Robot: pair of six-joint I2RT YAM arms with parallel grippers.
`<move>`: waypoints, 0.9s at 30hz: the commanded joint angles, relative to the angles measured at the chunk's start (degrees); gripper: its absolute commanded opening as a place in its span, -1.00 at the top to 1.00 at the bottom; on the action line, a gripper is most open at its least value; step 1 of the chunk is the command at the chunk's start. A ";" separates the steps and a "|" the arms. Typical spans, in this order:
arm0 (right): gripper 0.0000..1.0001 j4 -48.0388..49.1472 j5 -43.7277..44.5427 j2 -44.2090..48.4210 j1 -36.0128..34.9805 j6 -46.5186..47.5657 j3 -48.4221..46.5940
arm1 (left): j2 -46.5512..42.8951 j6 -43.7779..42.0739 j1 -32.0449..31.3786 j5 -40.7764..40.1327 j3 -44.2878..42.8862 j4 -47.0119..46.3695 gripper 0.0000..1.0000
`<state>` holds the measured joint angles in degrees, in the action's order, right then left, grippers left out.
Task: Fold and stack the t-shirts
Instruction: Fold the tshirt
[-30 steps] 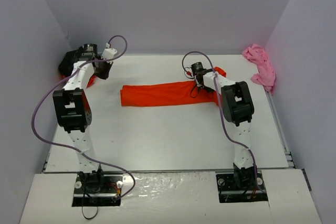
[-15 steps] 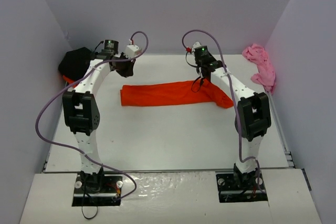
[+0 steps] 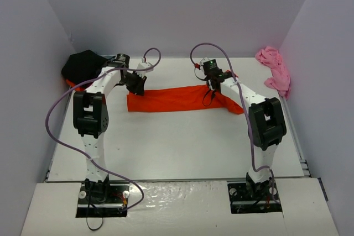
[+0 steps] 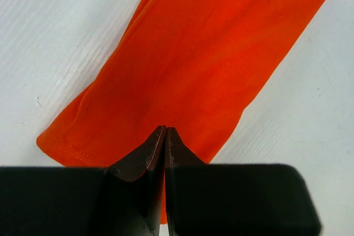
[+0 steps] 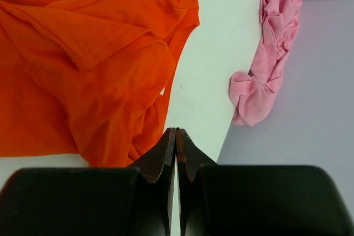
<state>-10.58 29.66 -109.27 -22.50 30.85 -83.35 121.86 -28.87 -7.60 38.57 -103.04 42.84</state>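
Note:
An orange-red t-shirt (image 3: 177, 98) lies folded into a long strip across the back middle of the table. My left gripper (image 3: 136, 85) is shut and empty, over the strip's left end (image 4: 210, 53). Its tips (image 4: 166, 129) point at the cloth. My right gripper (image 3: 212, 84) is shut and empty above the strip's bunched right end (image 5: 83, 53), with its tips (image 5: 176, 131) by the sleeve. A black t-shirt (image 3: 83, 64) lies heaped in the far left corner. An edge of a second orange-red one (image 3: 69, 83) shows under it. A crumpled pink t-shirt (image 3: 275, 70) lies at the far right edge and also shows in the right wrist view (image 5: 271, 37).
The white table (image 3: 177, 142) is boxed in by grey-lilac walls (image 3: 177, 9) at the back and on both sides. The pink shirt lies against the right wall. Purple cables loop from both arms.
My left gripper has swung from the black shirt in the corner to the strip's left end. My right gripper has stayed over the strip's right part, and that end lies much as before.

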 commanded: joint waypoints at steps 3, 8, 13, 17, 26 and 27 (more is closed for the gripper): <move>1.00 -2.98 -7.52 -3.97 -0.54 -2.81 -4.18 | 0.80 -3.85 -0.76 -0.07 -1.29 2.08 1.00; 1.00 -8.62 -11.85 -10.62 0.00 -4.22 -9.88 | 2.74 -5.04 -1.01 -1.21 -2.23 4.15 1.00; 1.00 -10.24 -13.48 -13.94 0.09 -4.97 -11.84 | 4.35 -5.49 -0.97 -2.69 -2.95 4.79 1.00; 1.00 -13.21 -14.27 -16.67 0.96 -5.49 -13.36 | 6.14 -6.21 -0.95 -5.03 -4.83 7.13 1.00; 1.00 -16.30 -13.95 -22.50 3.86 -5.63 -17.17 | 6.73 -8.03 -0.75 -8.58 -2.99 9.00 1.00; 1.00 -16.59 -13.82 -23.82 4.09 -5.52 -18.57 | 6.51 -8.54 -0.75 -9.10 -1.80 9.01 1.00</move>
<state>-23.80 15.34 -128.95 -20.19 25.99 -98.10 129.27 -34.35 -8.37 33.97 -105.73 48.83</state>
